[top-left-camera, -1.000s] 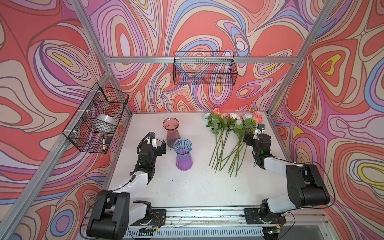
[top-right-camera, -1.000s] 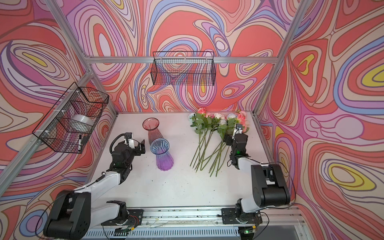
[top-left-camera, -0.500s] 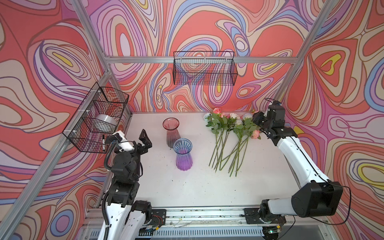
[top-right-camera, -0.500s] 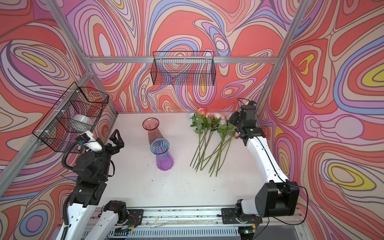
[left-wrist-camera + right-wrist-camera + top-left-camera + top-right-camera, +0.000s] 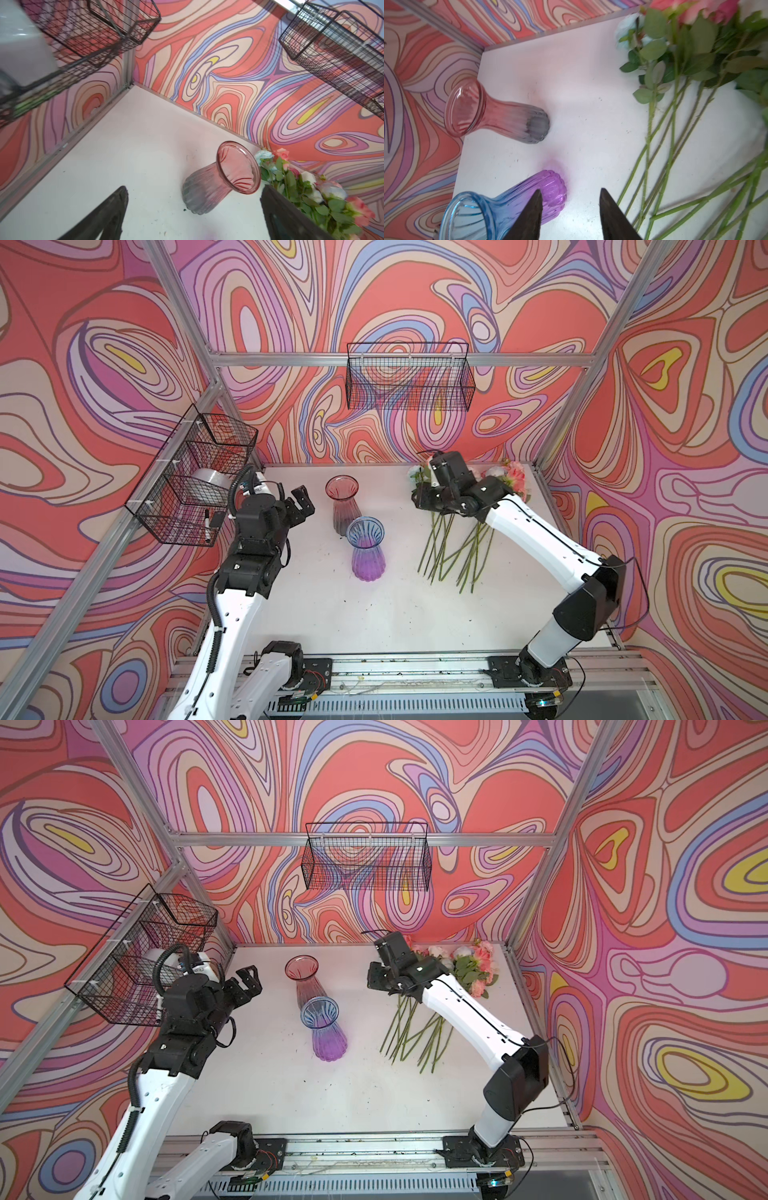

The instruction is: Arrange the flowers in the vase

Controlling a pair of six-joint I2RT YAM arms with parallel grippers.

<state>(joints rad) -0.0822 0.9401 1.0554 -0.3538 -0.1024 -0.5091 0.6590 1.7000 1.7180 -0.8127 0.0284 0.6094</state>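
**Progress:** barely begun, judging by the layout. Nothing placed so far, every stem left to move.

1. Bunch of long-stemmed roses (image 5: 451, 543), pink, peach, white and pale blue heads on thin green stems: lying flat on the table, right of centre in both top views. Heads toward the back wall, cut ends fanned toward the lower frame, heads partly hidden under the right arm (image 5: 532, 531).
2. Ribbed glass vase, blue at the flared mouth fading to purple at the base (image 5: 365, 549): upright at frame centre, empty, apart from the stems.
3. Ribbed glass vase, pink at the mouth fading to grey at the base (image 5: 342, 506): upright, above and left of the blue vase in the frame, apart from it, empty. Unclear which of the two meant by the task.
4. Left gripper (image 5: 302, 499): raised left of centre, fingers spread wide, holding nothing, near the pink vase without touching.
5. Right gripper (image 5: 570, 191): raised over the leafy end of the bunch, fingers partly parted, bare table between them, nothing gripped.

**Surroundings:**

6. Walls (image 5: 415, 290): three sides, papered in red, pink, lilac and blue swirls, edged with aluminium posts (image 5: 582, 377).
7. White tabletop (image 5: 374, 635): matte, dark-speckled.
8. Mounting rail (image 5: 415, 668): along the lower edge, carrying both arm bases.
9. Black wire basket on the back wall (image 5: 409, 377): upper centre, apparently empty.
10. Black wire basket on the left wall (image 5: 195, 477): holding a pale roll (image 5: 212, 483) and a pen-like item (image 5: 206, 524).
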